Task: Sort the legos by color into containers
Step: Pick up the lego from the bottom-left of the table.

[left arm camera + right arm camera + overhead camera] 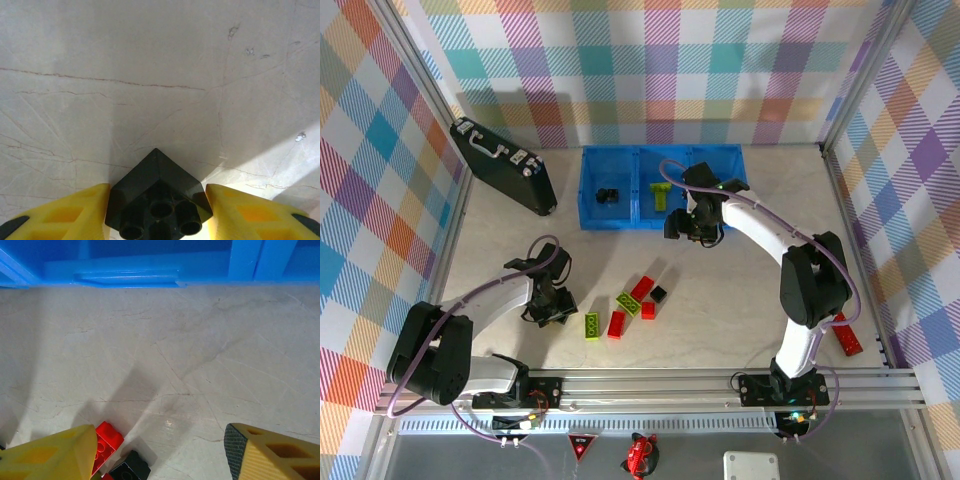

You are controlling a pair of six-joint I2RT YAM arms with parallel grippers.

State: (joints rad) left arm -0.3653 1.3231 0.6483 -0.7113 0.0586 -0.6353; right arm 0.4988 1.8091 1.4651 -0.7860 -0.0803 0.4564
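Pale marble tabletop (720,290), left gripper (553,308) pinching a black brick (157,197) at near left, right gripper (161,432) gaping by the blue tray (585,190); best lifted squarely, then carried to the left compartment (595,212) already holding black.

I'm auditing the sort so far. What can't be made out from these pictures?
Top view: the right arm covers much of the right compartment of the blue tray; its contents are hidden.
Left wrist view: the bottom edge cuts off the black lego; whether the left gripper presses it is unclear.
Right wrist view: a yellow finger hides part of the red lego.
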